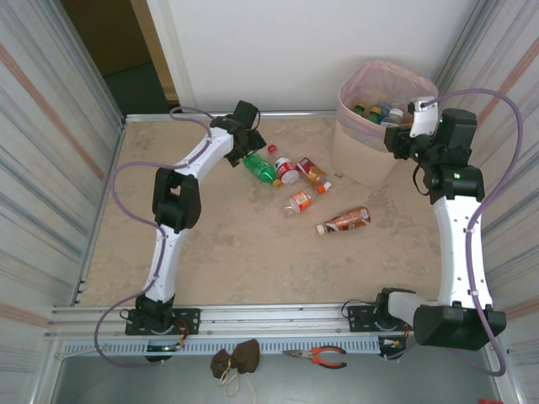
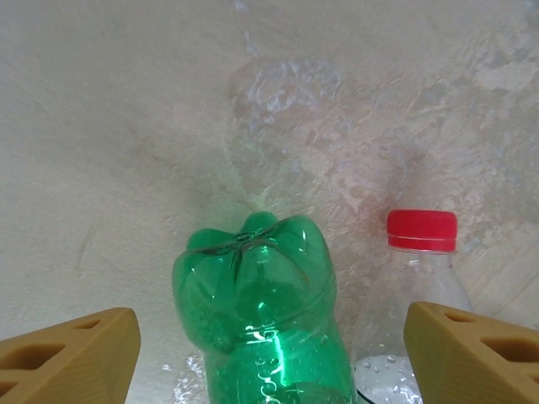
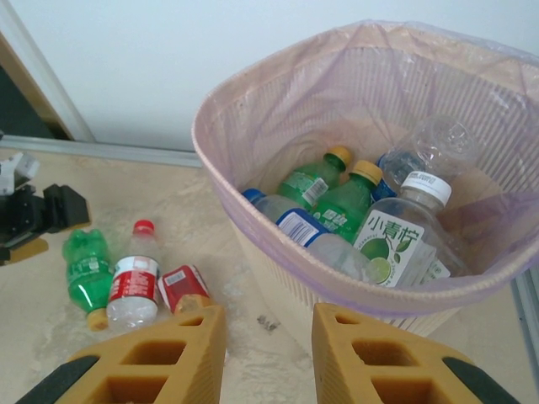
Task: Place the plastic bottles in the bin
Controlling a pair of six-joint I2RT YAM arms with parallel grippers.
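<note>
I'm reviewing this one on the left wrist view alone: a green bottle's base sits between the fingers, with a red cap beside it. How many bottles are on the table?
Observer: Five, counting the green bottle, in a loose cluster on the table.
Operator: Where is the bin?
Observer: The bin stands at the table's far right corner, with several bottles inside.
Operator: And the right arm?
Observer: The right end effector hovers beside the bin's rim.
</note>
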